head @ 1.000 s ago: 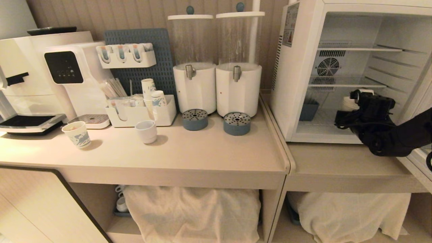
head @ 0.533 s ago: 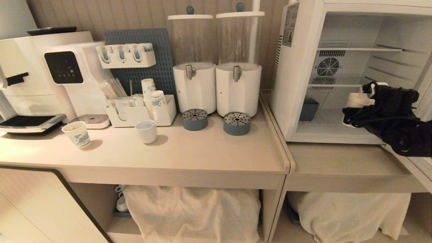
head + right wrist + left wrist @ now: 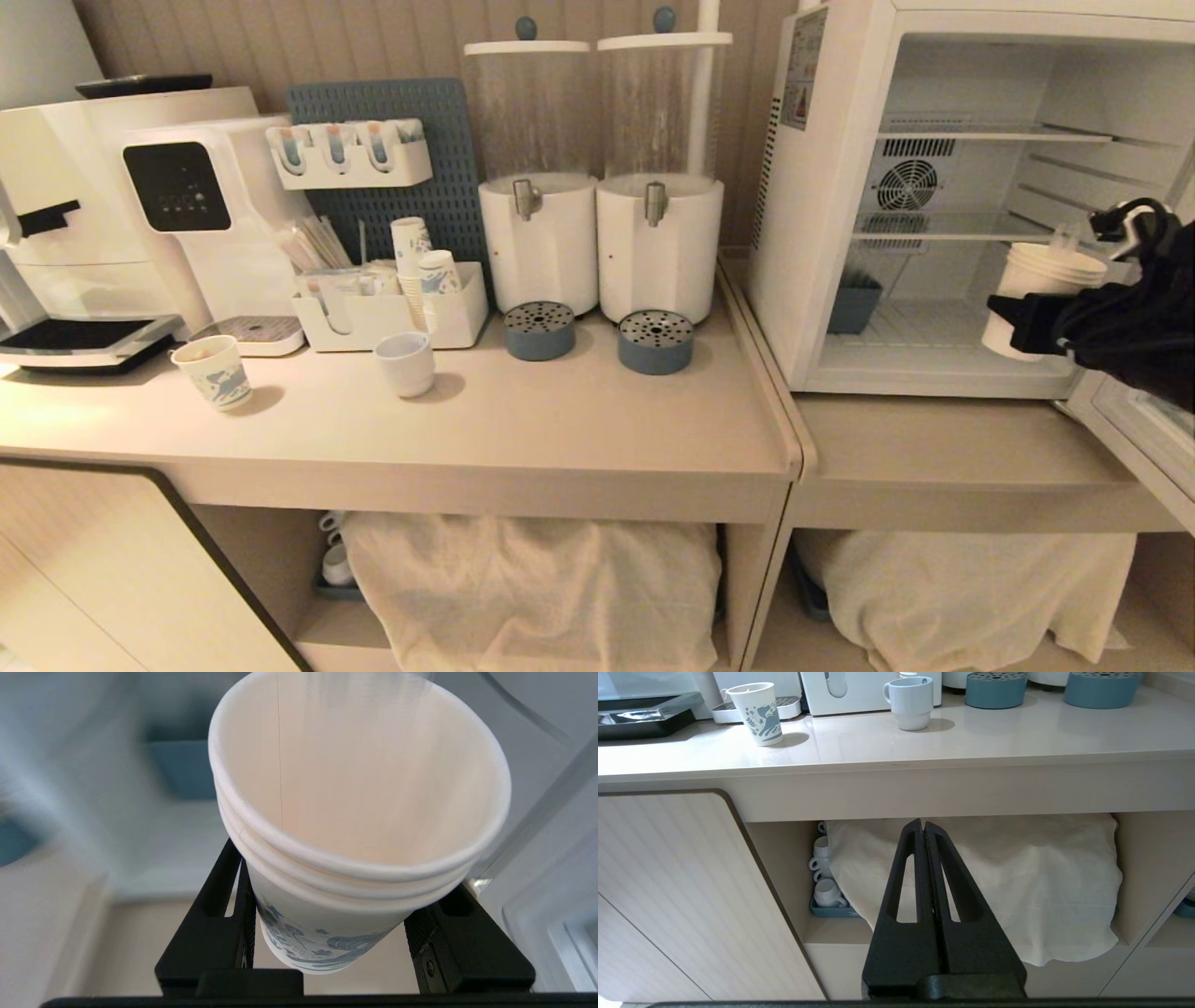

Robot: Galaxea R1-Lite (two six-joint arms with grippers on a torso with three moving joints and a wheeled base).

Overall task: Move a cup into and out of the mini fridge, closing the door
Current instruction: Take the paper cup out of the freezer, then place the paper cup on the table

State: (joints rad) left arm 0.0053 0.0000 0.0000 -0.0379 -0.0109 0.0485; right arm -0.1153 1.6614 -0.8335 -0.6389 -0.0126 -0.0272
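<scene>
Your mini fridge stands at 3 o'clock on the bench, its door swung open. Right gripper at the fridge mouth, fingers clamped on the cup, lifted clear of the floor shelf. Left gripper below the bench edge, fingers pressed together, empty.
</scene>
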